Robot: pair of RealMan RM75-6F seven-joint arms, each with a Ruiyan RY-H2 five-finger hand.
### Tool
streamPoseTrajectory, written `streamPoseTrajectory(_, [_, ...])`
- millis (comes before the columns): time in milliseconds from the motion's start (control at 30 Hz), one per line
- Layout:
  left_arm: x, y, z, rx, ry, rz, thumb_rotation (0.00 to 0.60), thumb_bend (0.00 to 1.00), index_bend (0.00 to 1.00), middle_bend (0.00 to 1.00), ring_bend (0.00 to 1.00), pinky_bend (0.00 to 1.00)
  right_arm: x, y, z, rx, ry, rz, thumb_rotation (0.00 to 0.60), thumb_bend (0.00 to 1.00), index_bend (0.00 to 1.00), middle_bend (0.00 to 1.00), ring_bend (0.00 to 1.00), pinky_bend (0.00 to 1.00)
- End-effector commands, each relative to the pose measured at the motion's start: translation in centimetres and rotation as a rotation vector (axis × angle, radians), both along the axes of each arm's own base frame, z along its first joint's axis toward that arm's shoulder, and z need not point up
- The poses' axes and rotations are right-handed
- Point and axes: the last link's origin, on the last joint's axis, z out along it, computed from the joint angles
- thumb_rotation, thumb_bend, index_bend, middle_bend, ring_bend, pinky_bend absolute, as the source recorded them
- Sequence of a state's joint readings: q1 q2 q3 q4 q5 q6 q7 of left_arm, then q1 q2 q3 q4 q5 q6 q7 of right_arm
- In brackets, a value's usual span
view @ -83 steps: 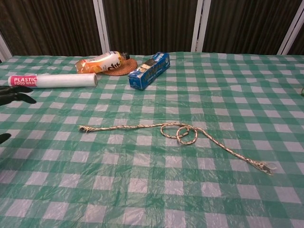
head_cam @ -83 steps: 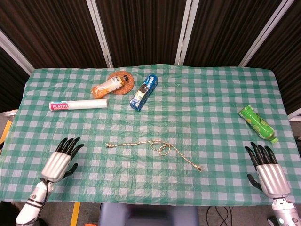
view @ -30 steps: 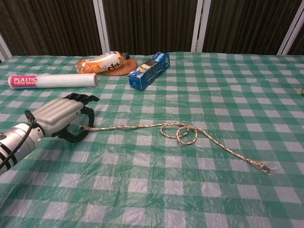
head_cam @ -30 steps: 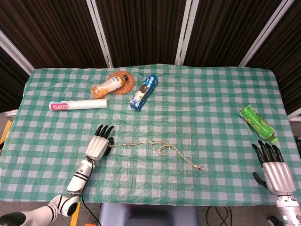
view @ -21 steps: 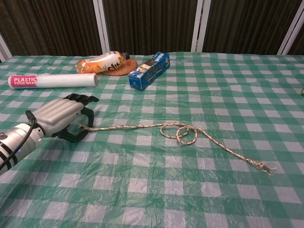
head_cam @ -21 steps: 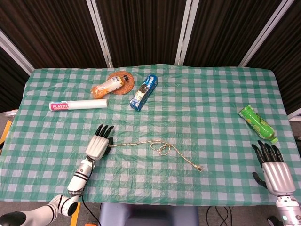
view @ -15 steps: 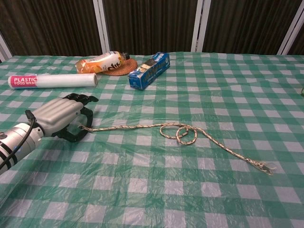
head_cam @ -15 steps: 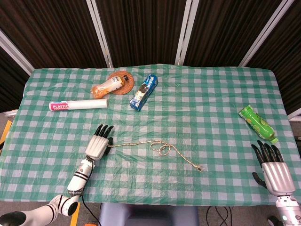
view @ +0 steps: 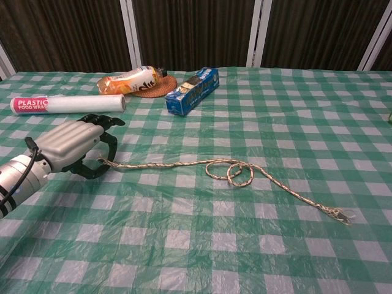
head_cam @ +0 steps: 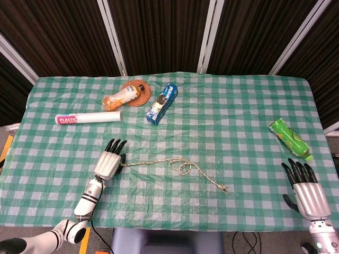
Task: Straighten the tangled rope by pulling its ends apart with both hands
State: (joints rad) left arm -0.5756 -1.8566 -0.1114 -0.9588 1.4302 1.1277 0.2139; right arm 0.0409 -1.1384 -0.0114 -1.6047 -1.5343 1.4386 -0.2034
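Observation:
A thin tan rope (head_cam: 153,162) (view: 165,164) lies across the checked tablecloth (head_cam: 222,121), with a small tangled loop (head_cam: 184,168) (view: 235,172) near its middle. Its frayed right end (head_cam: 224,189) (view: 342,215) lies free on the cloth. My left hand (head_cam: 109,161) (view: 75,146) is at the rope's left end and pinches it between thumb and curled fingers. My right hand (head_cam: 306,192) is far off at the near right table edge, fingers spread and empty; the chest view does not show it.
At the back left lie a white plastic-wrap roll (head_cam: 88,117) (view: 67,103), an orange bottle (head_cam: 121,97) (view: 130,79) on a woven coaster (head_cam: 139,89), and a blue box (head_cam: 162,103) (view: 193,90). A green bottle (head_cam: 288,138) lies at the right edge.
My left hand came in from the near left edge to the rope's left end, closed on it, and has now drawn it slightly left. The right hand has barely moved.

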Motion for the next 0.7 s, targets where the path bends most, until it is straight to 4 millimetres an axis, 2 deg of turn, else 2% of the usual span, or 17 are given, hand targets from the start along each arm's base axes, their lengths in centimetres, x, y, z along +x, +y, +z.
streamPoseTrajectory(33, [0.0, -0.1, 0.3, 0.006, -0.007, -0.003, 0.6, 0.43, 0.6, 0.08, 0.0, 0.05, 0.0, 0.0, -0.1, 0.004, 0.001, 0.0, 0.6, 0.36, 0.0, 0.0, 0.0, 0.0])
streamPoseTrajectory(233, [-0.2, -0.5, 0.6, 0.007, -0.007, 0.0, 0.6, 0.48, 0.64, 0.09, 0.0, 0.05, 0.1, -0.1, -0.4, 0.014, 0.004, 0.007, 0.6, 0.36, 0.0, 0.0, 0.0, 0.0])
streamPoseTrajectory(367, [-0.5, -0.9, 1.1, 0.012, -0.009, -0.003, 0.6, 0.48, 0.65, 0.1, 0.0, 0.05, 0.5, -0.7, -1.3, 0.033, -0.005, 0.04, 0.6, 0.36, 0.03, 0.0, 0.0, 0.0])
streamPoseTrajectory(533, [-0.7, -1.6, 1.7, 0.016, -0.011, -0.012, 0.6, 0.48, 0.66, 0.1, 0.0, 0.05, 1.7, -2.3, -3.5, 0.065, -0.02, 0.087, 0.6, 0.36, 0.22, 0.0, 0.0, 0.0])
streamPoseTrajectory(600, [-0.7, -1.9, 2.0, 0.015, -0.013, -0.015, 0.6, 0.48, 0.66, 0.1, 0.0, 0.05, 2.4, -2.9, -4.5, 0.086, -0.016, 0.096, 0.6, 0.36, 0.33, 0.0, 0.0, 0.0])
streamPoseTrajectory(700, [-0.8, -2.2, 2.3, 0.014, -0.017, -0.016, 0.6, 0.48, 0.66, 0.1, 0.0, 0.05, 3.4, -3.8, -6.1, 0.12, -0.005, 0.109, 0.6, 0.36, 0.4, 0.0, 0.0, 0.0])
